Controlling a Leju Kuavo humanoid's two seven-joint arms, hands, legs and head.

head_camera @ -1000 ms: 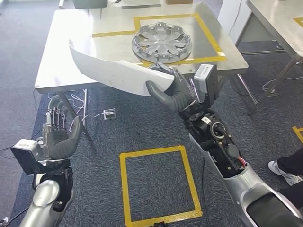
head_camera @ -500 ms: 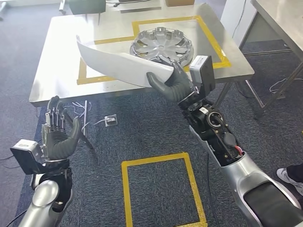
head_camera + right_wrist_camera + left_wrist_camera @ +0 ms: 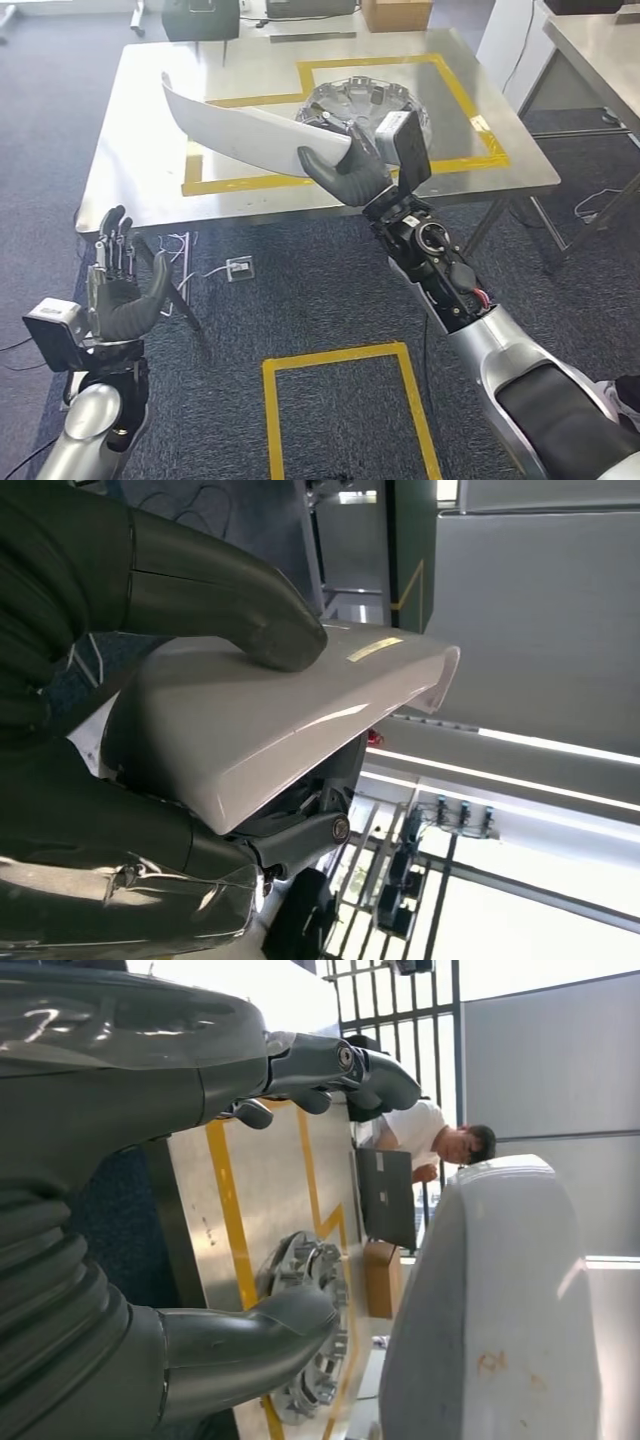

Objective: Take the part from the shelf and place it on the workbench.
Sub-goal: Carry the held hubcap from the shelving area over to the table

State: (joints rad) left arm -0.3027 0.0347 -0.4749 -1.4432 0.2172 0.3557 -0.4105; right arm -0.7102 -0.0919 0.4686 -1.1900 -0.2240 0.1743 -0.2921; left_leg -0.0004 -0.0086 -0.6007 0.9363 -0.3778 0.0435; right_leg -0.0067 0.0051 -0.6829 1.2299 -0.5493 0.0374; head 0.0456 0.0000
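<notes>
A long, white, curved panel part (image 3: 241,135) hangs over the steel workbench (image 3: 136,120), and my right hand (image 3: 347,170) grips its near end. In the right wrist view the thumb (image 3: 249,620) presses on the panel (image 3: 249,730) with the fingers under it. The panel (image 3: 498,1310) also appears in the left wrist view. My left hand (image 3: 124,290) is held up low on the left over the carpet, fingers apart and empty. The same hand (image 3: 151,1210) holds nothing in its wrist view.
A silver wheel cover (image 3: 362,100) lies inside the yellow taped frame (image 3: 317,75) on the workbench, partly behind my right hand. A cardboard box (image 3: 396,12) stands at the far edge. Yellow tape (image 3: 340,410) marks a square on the carpet. A person (image 3: 430,1140) sits behind the bench.
The whole view has shifted as I come closer to the workbench. My right hand has carried the panel further over the tabletop. The left hand stays as it was.
</notes>
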